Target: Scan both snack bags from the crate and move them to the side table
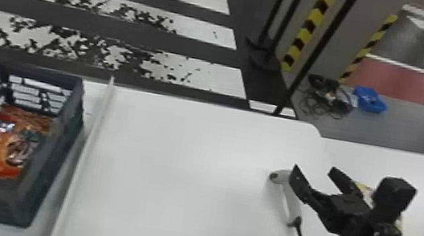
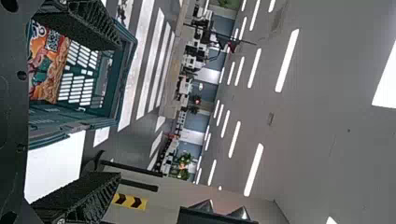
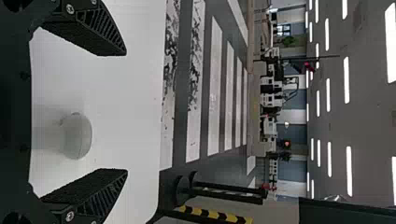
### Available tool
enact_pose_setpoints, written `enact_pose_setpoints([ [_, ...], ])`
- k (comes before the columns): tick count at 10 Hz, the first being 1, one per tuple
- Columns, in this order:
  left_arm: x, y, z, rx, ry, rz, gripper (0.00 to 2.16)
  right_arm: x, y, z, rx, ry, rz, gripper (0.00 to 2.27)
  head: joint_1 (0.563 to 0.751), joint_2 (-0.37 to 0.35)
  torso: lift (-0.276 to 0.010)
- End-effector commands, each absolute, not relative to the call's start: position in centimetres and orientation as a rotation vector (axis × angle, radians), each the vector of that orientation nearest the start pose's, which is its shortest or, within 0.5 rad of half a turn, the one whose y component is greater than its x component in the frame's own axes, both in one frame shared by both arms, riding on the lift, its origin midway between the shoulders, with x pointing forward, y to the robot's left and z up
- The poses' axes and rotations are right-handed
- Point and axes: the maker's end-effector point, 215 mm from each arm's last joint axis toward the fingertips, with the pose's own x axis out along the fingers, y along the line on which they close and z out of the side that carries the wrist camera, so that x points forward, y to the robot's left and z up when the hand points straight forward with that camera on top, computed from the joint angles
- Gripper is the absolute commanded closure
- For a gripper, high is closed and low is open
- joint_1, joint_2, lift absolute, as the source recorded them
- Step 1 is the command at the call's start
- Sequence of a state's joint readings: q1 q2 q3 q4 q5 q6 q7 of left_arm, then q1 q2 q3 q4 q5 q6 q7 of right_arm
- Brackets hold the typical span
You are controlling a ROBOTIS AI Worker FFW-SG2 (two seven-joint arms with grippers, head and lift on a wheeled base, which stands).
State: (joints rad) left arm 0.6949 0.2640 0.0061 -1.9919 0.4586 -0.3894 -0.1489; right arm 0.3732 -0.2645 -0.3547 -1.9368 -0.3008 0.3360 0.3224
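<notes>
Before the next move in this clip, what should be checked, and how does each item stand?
1. Left hand open and empty: ok.
2. Snack bag inside the crate: ok, an orange-red one lies there.
3. Another bag beneath it: cannot tell.
4. Right hand open and ready near the scanner: ok.
5. Scanner gripped: not ok, it rests on the white table outside the right hand's grip.
6. Other bag already moved: cannot tell, the right arm largely hides a yellow item.
</notes>
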Motion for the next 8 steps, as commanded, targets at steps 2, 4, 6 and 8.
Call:
enact_pose_setpoints([
  [2,37.7,25.4,-32.2,-0.226,-0.105,-0.179,0.03,45.4,-31.5,-35.2,0.097,0.155,0.159,0.11,0.695,-0.157,-0.095],
  [4,37.8,25.1,-31.9,-0.203,-0.100,-0.184,0.03,42.9,-27.1,-33.1,0.130,0.023,0.197,0.11,0.695,-0.075,-0.095],
  [6,37.6,24.7,-31.4,-0.193,-0.097,-0.188,0.03,39.9,-24.9,-31.4,0.118,-0.088,0.201,0.11,0.695,-0.030,-0.095],
  [8,37.0,24.4,-30.8,-0.173,-0.100,-0.188,0.03,37.9,-24.4,-30.2,0.130,-0.164,0.182,0.11,0.695,-0.002,-0.095],
])
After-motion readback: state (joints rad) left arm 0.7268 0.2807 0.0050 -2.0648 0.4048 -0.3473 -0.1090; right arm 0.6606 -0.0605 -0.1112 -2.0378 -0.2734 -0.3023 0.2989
